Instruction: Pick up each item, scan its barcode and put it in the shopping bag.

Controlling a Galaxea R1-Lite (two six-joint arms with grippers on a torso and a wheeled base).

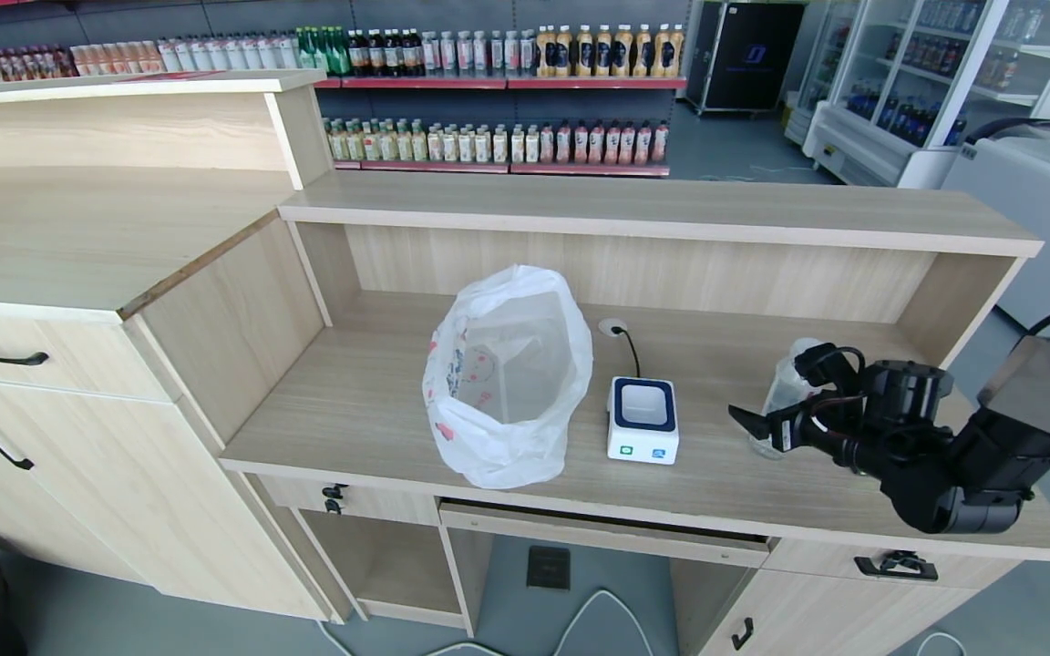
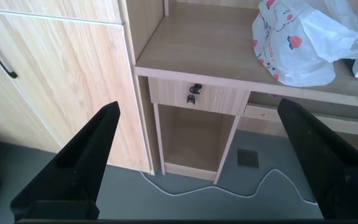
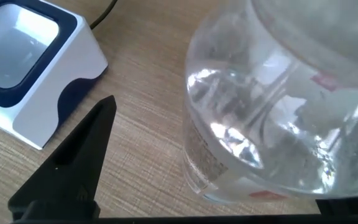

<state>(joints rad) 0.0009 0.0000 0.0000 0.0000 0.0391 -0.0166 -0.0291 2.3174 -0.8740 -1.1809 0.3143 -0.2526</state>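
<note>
A clear plastic bottle (image 1: pixel 782 394) (image 3: pixel 272 112) stands on the wooden counter (image 1: pixel 379 401), to the right of the scanner. My right gripper (image 1: pixel 787 397) (image 3: pixel 204 193) is open with its fingers on either side of the bottle; one finger (image 3: pixel 67 168) shows a gap to it. The white and blue barcode scanner (image 1: pixel 642 420) (image 3: pixel 23 68) sits mid-counter, its cable running back. A white plastic shopping bag (image 1: pixel 507 378) (image 2: pixel 303 43) stands open left of the scanner. My left gripper (image 2: pixel 197 168) hangs open and holds nothing, in front of the desk's left side.
The counter has a raised back ledge (image 1: pixel 653 214) and side walls. A taller cabinet with drawers (image 1: pixel 51 364) stands to the left. A small keyed drawer (image 2: pixel 193 96) sits under the counter's edge. Drink shelves and fridges line the room behind.
</note>
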